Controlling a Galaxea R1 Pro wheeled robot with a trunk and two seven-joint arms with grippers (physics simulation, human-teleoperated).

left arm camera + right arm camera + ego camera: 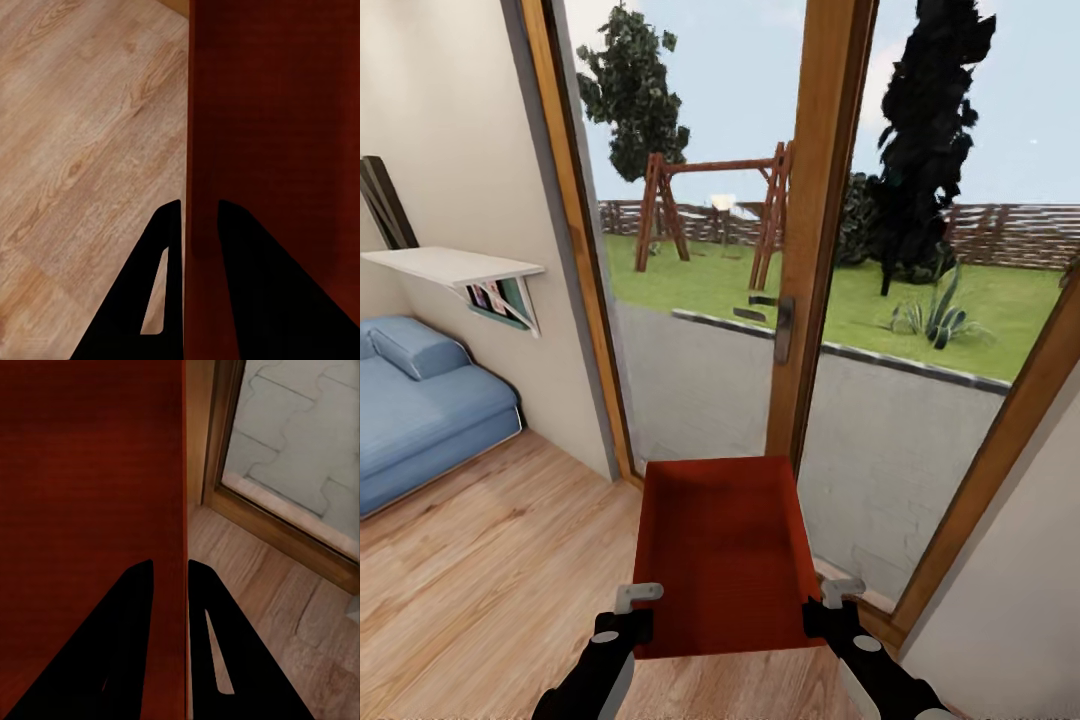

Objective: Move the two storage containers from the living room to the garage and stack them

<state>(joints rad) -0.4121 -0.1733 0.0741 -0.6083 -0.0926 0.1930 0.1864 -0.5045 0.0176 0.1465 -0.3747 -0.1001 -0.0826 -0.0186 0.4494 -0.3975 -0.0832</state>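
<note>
Living room: light wood-plank flooring (pixel 490 560), wood-framed glass doors (pixel 815 250) across the upper centre and right, garden with swing frame (pixel 715 205) beyond; blue cushion seat (pixel 415 400) at left edge, white wall shelf (pixel 455 268) above it.

Storage container (pixel 720 555), one, rust-red, open-top: lower centre of head view, lifted clear of flooring, long axis running away toward the doors. Near corners pinched from both sides: left gripper (pixel 628 612) narrowed on the left wall, right gripper (pixel 830 606) narrowed on the right wall; both arms equally near.

Left wrist view: container wall (pixel 199 150) edge-on between fingers (pixel 161 255), planks beyond. Right wrist view: door sill (pixel 277 529) and outdoor paving (pixel 300 435) beside the wall (pixel 184 472).
</note>
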